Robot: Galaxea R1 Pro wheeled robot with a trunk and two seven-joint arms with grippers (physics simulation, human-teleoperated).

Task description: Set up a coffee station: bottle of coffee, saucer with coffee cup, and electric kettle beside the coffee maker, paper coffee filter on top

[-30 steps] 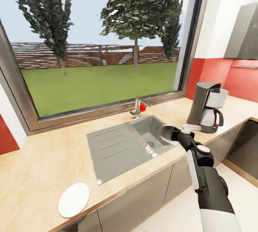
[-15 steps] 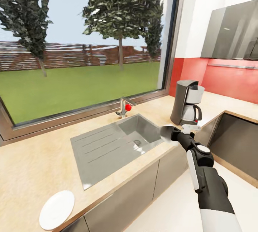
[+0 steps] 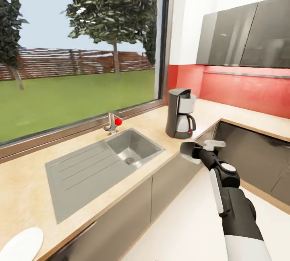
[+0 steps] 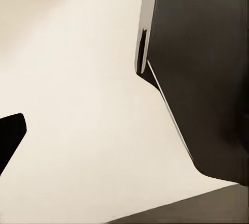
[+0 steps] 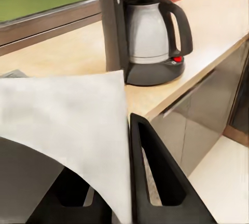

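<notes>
My matt paper coffee filter [image 5: 67,135] looked smooth; the sink [image 3: 96,164] was brushed steel, the countertop [image 3: 24,188] pale wood

A wide window [image 3: 80,51] looks onto green lawn, trees and a slatted fence. Red backsplash [image 3: 241,87] runs below dark grey wall cabinets [image 3: 241,35]. Grey base cabinets [image 3: 121,220] stand on a pale floor [image 3: 189,220].
</notes>
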